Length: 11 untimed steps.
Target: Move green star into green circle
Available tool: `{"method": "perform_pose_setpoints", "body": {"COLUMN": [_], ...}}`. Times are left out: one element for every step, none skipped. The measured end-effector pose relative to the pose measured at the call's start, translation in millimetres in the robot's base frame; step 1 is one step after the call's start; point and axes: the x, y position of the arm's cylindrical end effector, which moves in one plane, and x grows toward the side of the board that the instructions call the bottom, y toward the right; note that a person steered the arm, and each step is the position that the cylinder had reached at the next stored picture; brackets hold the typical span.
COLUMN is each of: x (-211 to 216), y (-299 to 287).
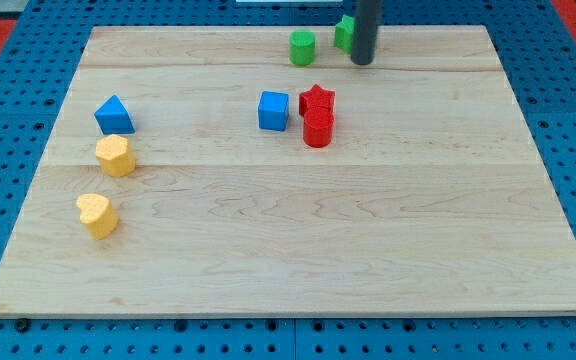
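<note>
Yellow heart (97, 215) sits far off; my tip (363, 62), no claw, touches green star (344, 33): push gently left into green circle (302, 47).

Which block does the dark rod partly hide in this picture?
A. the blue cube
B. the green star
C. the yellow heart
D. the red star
B: my tip stands at the view's top, just right of the green star, and the rod covers that block's right side; the green circle lies apart to the left, and the blue cube is fully visible lower down.
</note>
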Motion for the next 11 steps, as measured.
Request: {"method": "perform_pose_setpoints", "body": {"x": [-13.8, -56.9, -74.5, -74.4, -73.0, -73.2, -73.6, -72.9, -67.0, -59.1, -66.3], "y": [56.0, 86.5, 77.6, 69.3, 35.7, -18.5, -50.4, -86.4, -121.8, -138.7, -121.4]}}
